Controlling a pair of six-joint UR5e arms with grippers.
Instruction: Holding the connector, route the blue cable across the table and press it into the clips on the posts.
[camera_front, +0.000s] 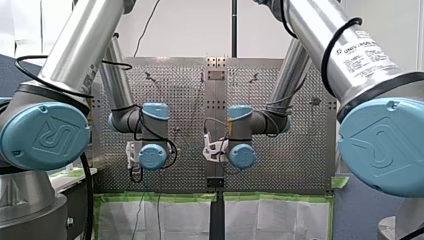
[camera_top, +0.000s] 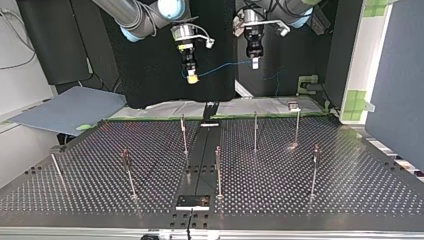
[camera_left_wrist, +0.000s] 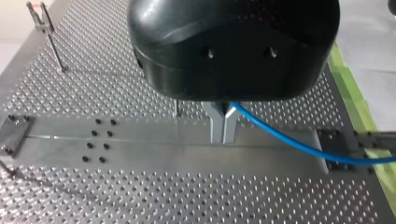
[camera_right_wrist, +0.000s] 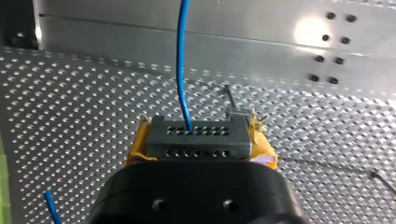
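High above the table's far edge in the top view, my right gripper (camera_top: 191, 77) and my left gripper (camera_top: 255, 63) hang side by side, with the thin blue cable (camera_top: 225, 65) strung between them. In the right wrist view the yellow pads (camera_right_wrist: 264, 150) of my right gripper (camera_right_wrist: 198, 142) are shut on a dark grey connector (camera_right_wrist: 196, 135) with rows of holes. The blue cable (camera_right_wrist: 181, 60) leaves the connector's top. In the left wrist view the metal fingers (camera_left_wrist: 215, 123) of my left gripper (camera_left_wrist: 223, 137) are shut on the blue cable (camera_left_wrist: 285, 143), which trails off to one side.
Several thin posts with clips stand on the perforated table (camera_top: 310, 200), among them a post (camera_top: 184, 132) near the centre strip, a second post (camera_top: 255, 130) beside it and a nearer post (camera_top: 218, 172). A smooth metal strip (camera_top: 200, 160) runs down the table's middle. Green tape edges the far side.
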